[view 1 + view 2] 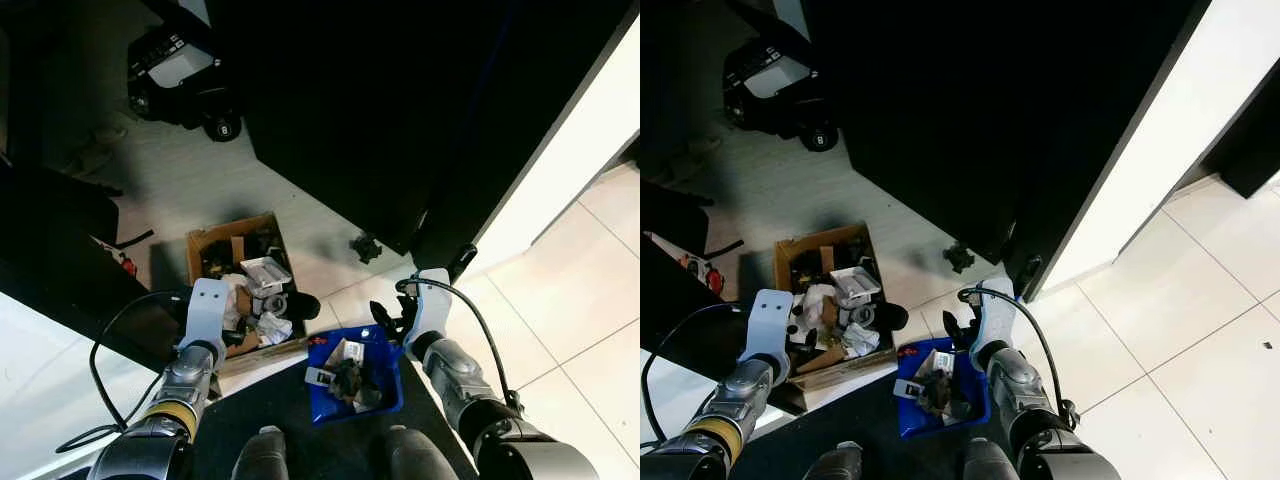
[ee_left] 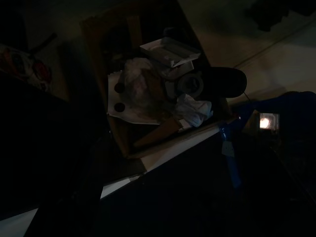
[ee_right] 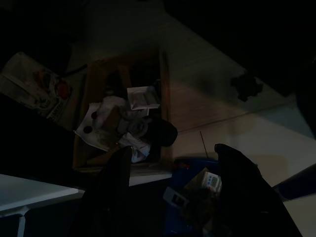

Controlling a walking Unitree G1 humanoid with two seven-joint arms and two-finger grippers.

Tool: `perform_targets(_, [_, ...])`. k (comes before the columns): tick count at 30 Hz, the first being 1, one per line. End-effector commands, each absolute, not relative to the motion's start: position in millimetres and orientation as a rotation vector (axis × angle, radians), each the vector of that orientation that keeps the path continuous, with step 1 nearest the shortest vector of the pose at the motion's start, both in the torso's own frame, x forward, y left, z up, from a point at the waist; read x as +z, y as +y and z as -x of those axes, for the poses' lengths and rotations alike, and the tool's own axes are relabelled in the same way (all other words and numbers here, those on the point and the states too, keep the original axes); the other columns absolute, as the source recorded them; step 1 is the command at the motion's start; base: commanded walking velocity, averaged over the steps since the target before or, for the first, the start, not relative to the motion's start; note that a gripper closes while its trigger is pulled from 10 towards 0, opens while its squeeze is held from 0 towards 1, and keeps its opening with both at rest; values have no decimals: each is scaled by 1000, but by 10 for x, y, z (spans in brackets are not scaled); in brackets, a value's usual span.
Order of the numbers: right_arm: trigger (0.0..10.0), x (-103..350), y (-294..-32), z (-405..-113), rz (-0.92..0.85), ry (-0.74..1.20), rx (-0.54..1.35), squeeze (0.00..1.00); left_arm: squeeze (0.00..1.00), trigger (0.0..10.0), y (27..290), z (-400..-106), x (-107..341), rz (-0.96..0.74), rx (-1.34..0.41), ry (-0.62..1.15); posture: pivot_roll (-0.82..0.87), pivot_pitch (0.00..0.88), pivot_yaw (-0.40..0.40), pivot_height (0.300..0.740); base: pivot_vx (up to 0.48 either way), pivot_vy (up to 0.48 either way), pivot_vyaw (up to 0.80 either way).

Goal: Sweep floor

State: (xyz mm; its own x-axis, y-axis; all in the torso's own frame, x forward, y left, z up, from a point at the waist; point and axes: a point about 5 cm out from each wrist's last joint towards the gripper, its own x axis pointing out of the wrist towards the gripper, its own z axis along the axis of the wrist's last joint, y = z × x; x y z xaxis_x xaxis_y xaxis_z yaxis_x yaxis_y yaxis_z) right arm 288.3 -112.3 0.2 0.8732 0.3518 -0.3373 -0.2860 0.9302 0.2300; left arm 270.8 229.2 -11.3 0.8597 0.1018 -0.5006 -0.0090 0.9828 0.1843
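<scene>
A blue dustpan point(image 1: 380, 385) full of dark scraps and small papers lies on the dark floor patch just before my feet. My right gripper point(image 1: 384, 320) hovers at the pan's far rim. In the right wrist view its black fingers point(image 3: 116, 187) stand wide apart, open, with the pan's rim point(image 3: 195, 165) between them. A cardboard box point(image 1: 196, 250) stuffed with paper, packaging and a black lump sits left of the pan. My left gripper point(image 1: 208, 292) hangs over the box's near left corner. A pale strip point(image 2: 229, 153) runs beside the box. One small black scrap point(image 1: 365, 247) lies on the pale floor beyond.
A tall black panel point(image 1: 400, 120) fills the space ahead, with a white wall point(image 1: 570, 150) and pale tiles point(image 1: 570, 290) to its right. A black wheeled toy point(image 1: 175, 75) stands far left. A white surface point(image 1: 40, 380) lies at my lower left.
</scene>
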Motion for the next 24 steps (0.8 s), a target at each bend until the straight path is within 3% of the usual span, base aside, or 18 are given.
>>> perform_targets(1, [10000, -50, -1136, -2843, -185, 412, 320, 0, 0, 10000, 2279, -2649, -176, -171, 59, 567, -92, 107, 11, 740, 0, 0, 0])
perform_targets(24, [10000, -54, -1139, -2839, -185, 414, 321, 0, 0, 10000, 2276, -2644, -181, -170, 59, 568, -92, 103, 8, 740, 0, 0, 0])
